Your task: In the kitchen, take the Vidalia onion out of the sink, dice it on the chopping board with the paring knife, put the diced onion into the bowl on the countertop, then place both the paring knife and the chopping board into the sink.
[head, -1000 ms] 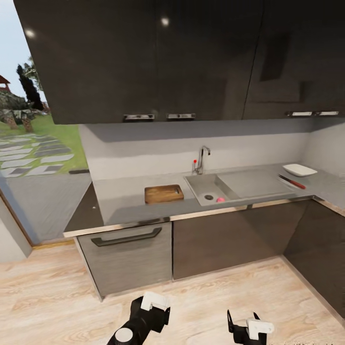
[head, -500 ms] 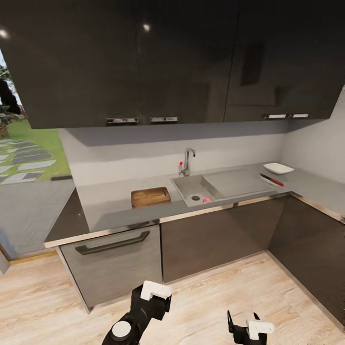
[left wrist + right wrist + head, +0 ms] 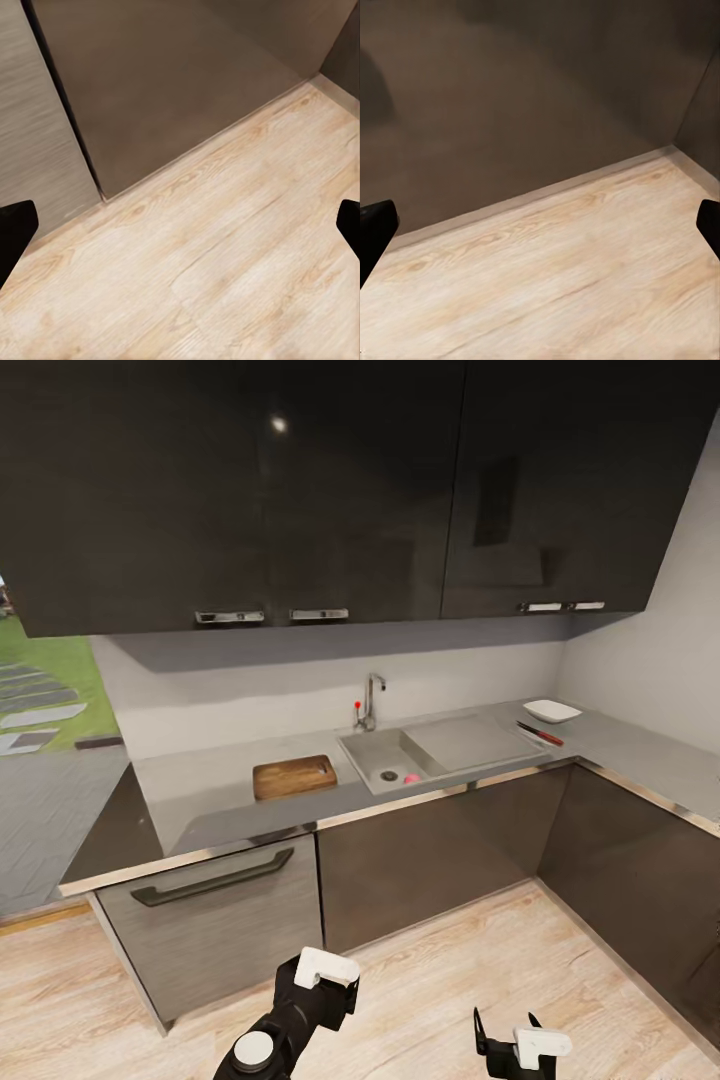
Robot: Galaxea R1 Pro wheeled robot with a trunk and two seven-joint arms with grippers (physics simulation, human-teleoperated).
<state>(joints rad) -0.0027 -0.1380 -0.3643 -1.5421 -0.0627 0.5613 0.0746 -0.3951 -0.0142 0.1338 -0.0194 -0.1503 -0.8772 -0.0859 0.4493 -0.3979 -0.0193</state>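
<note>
A robot stands on the wood floor, well back from the sink [image 3: 440, 750]. The Vidalia onion [image 3: 409, 778] lies inside the basin near its front wall. The chopping board [image 3: 293, 776] sits left of the sink; the paring knife [image 3: 540, 734] and bowl [image 3: 552, 710] sit right of it. Left gripper [image 3: 180, 232] and right gripper [image 3: 540, 229] hang spread and empty. It should probably roll closer first. The basin's near wall partly hides the onion.

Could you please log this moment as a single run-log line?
phase: approach | onion: in sink | board: on countertop | knife: beside bowl | left claw: open | right claw: open
</note>
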